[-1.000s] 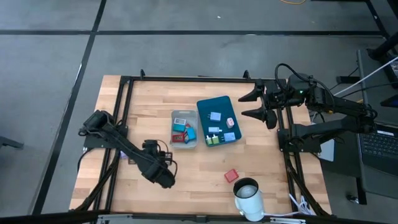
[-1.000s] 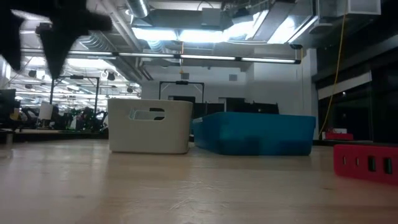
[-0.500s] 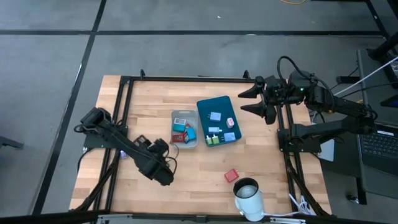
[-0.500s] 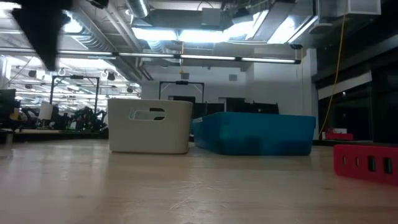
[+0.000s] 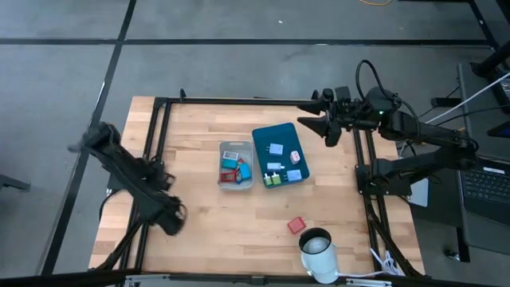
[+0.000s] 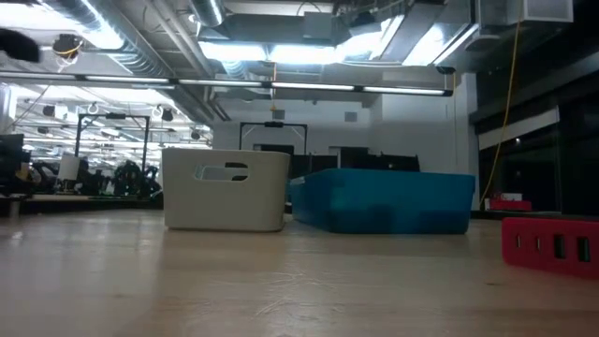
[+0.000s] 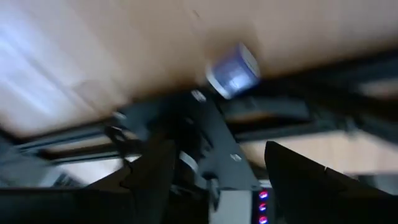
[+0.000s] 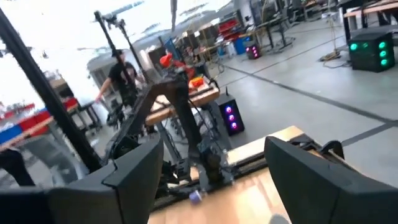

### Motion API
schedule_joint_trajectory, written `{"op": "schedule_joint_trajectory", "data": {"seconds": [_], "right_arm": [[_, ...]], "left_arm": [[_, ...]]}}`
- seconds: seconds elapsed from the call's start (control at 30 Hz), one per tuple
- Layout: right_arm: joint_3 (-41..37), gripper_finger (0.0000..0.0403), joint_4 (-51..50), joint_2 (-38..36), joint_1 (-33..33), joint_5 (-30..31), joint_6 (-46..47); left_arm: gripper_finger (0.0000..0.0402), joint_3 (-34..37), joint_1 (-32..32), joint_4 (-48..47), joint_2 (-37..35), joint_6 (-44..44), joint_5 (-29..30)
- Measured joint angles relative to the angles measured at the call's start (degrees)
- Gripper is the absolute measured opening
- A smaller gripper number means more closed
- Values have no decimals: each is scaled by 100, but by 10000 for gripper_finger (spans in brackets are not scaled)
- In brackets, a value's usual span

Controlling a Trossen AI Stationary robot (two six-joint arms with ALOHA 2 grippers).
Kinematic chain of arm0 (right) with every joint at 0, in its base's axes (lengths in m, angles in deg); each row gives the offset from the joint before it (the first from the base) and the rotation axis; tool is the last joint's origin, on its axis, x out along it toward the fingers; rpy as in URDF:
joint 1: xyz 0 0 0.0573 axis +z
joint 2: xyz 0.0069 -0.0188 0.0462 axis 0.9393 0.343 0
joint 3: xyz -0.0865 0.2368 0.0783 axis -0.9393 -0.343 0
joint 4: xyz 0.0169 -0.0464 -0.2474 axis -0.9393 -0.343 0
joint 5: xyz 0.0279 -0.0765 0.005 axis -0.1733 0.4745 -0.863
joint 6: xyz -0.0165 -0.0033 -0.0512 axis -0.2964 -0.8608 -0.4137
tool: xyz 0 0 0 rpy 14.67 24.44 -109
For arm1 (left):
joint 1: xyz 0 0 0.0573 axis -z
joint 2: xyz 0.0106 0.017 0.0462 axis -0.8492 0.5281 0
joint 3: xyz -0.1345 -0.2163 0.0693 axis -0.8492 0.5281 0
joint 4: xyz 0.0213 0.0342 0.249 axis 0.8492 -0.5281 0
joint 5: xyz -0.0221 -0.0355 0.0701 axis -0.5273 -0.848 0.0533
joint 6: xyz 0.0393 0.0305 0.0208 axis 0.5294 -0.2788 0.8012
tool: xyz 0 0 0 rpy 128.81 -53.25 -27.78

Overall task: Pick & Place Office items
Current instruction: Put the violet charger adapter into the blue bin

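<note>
While both arms hover, right end effector (image 5: 313, 121) fingers wide apart and empty, left end effector (image 5: 170, 217) seemingly parted, holding nothing

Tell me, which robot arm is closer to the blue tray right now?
The right one. The right end effector hovers just past the teal tray's far right corner. The left end effector is down near the table's front left edge, well beyond the grey bin.

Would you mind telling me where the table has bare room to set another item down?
The widest bare wood lies between the red block and the left end effector, at the table's front middle. The back strip is also free. It is crowded around the teal tray beside the bin, and near the red block and white cup.
</note>
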Motion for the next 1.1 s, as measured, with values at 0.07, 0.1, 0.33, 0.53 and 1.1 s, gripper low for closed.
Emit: {"op": "schedule_joint_trajectory", "data": {"seconds": [0.07, 0.1, 0.33, 0.53, 1.1], "right_arm": [[0, 284, 127, 99, 0, 6, 170], [0, 284, 198, 157, 0, 8, 238], [0, 284, 451, 466, 38, 16, 379], [0, 284, 445, 637, 39, 52, 503], [0, 284, 822, 758, 39, 52, 303]], "left_arm": [[243, 187, 239, -26, -599, -135, -288], [243, 204, 351, -26, -873, -145, -385], [258, 202, 777, -5, -2264, 373, -530], [294, 202, 775, 18, -2538, 1592, -734], [284, 888, 709, 1472, -2354, 2775, -560]]}}
